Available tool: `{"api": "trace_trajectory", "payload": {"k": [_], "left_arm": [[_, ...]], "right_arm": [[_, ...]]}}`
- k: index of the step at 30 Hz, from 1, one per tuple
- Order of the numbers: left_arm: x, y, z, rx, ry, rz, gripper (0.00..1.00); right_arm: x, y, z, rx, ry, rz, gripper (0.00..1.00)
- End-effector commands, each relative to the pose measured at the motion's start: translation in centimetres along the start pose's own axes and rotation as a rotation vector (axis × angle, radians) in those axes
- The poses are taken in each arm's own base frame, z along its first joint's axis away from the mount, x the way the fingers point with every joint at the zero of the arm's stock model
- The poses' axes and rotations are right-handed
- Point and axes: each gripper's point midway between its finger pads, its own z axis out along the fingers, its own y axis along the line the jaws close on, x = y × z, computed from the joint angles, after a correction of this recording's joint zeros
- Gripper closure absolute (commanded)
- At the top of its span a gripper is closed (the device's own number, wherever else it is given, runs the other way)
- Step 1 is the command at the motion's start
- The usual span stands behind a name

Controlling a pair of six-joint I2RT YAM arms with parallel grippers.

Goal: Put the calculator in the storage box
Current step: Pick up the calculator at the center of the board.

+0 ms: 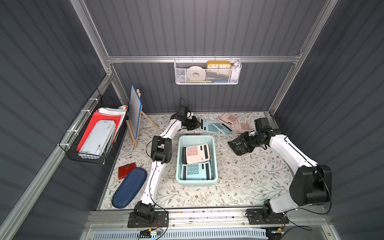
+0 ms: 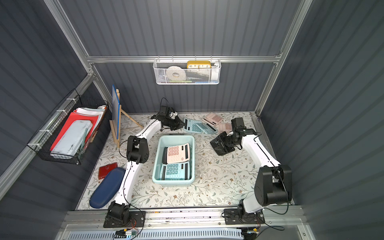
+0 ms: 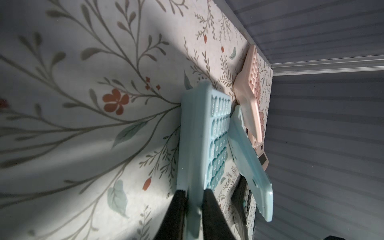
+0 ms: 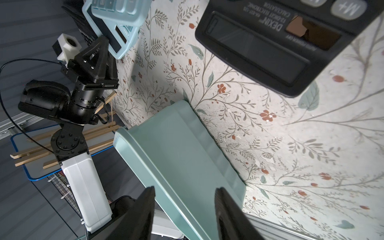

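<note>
The left claw point(image 3: 194, 191) pinches the calculator point(image 3: 197, 135) by its short end; the box point(image 1: 195, 140) sits close, toward the tabletop's point(image 1: 239, 176) front. The right claw point(image 4: 185, 189) is wide and empty

1. The worktop point(image 1: 239, 176) is off-white, printed with grey-green leafy sprigs and small rust-red flowers.
2. The storage box point(image 1: 179, 164) is pale mint-blue.
3. In it, the pink calculator point(image 1: 196, 153) and the teal calculator point(image 1: 194, 171) each carry a black display strip.
4. The pale blue calculator point(image 3: 197, 135) has deeper teal keys.
5. The left pincer point(image 3: 194, 197) and right pincer point(image 4: 185, 193) are black.
6. The black calculator point(image 4: 259, 47) has grey keys and white lettering.
</note>
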Motion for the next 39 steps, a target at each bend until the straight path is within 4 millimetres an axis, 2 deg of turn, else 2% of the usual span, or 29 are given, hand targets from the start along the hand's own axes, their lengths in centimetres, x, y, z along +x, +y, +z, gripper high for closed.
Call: {"api": "trace_trajectory", "payload": {"k": [1, 5, 9, 12, 16, 21, 27, 32, 39], "left_arm": [[0.0, -1.2, -2.0, -0.031, -0.011, 0.042, 0.90], [0.1, -1.4, -3.3, -0.081, -0.025, 0.056, 0.98], [-0.2, -2.4, -5.6, -0.134, -0.075, 0.080, 1.00], [-0.8, -4.1, -7.8, -0.152, -0.121, 0.101, 1.00], [-1.8, -6.8, -10.3, -0.133, -0.168, 0.111, 1.00], [-1.2, -9.9, -12.6, -0.088, -0.168, 0.102, 1.00], [1.6, -12.4, -15.9, -0.052, -0.140, 0.092, 1.00], [5.3, -14.0, -18.1, -0.013, -0.068, 0.093, 1.00], [10.5, -15.9, -20.8, 0.090, 0.026, 0.112, 1.00]], "right_arm": [[0.5, -0.3, -0.4, 0.000, 0.008, -0.009, 0.49], [0.8, 0.2, -0.7, -0.031, 0.005, -0.025, 0.52], [1.1, 0.6, -1.1, -0.055, 0.004, -0.033, 0.51], [1.3, 1.1, -1.4, -0.085, 0.003, -0.042, 0.46], [1.7, 3.4, -1.9, -0.180, 0.030, -0.080, 0.36], [1.5, 5.6, -2.6, -0.238, 0.028, -0.115, 0.30], [1.4, 7.7, -3.3, -0.285, 0.030, -0.149, 0.29], [1.4, 9.0, -4.0, -0.310, 0.022, -0.193, 0.29], [1.8, 9.8, -3.9, -0.351, 0.046, -0.225, 0.33]]}}
